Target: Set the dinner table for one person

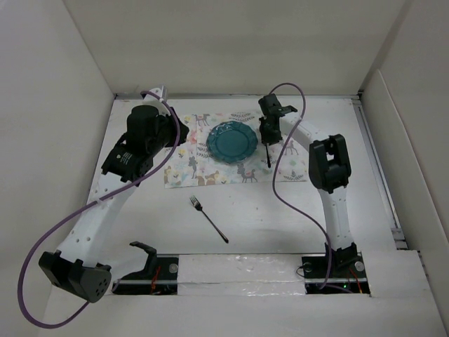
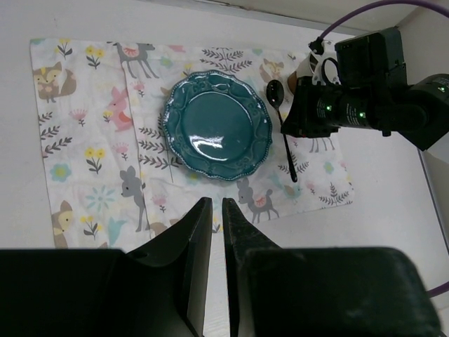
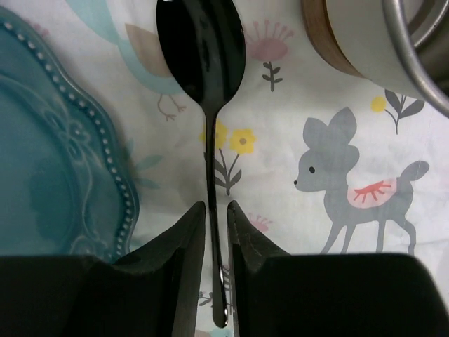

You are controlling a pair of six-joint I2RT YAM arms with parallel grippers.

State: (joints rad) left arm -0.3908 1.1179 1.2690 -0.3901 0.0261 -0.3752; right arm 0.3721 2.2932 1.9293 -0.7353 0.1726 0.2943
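Lying on the white dinner table (image 1: 280,217), placemat (image 2: 91,140) bears spoon (image 3: 202,49) pinched by right gripper (image 3: 217,209); left gripper (image 2: 217,205) slightly open.

White panels close in the scene on three sides. The back panel (image 1: 231,42) fills the top of the overhead view, the left panel (image 1: 42,140) slants down the left edge, and the right panel (image 1: 417,154) stands at the right, meeting the back one at a seam in the upper right. Between them lies the dinner table (image 1: 280,217), matte white. A grey rail (image 1: 379,175) runs along its right edge. A glossy, wrinkled white strip (image 1: 242,275) crosses the bottom centre. The light is soft and even, and the shadows are faint.
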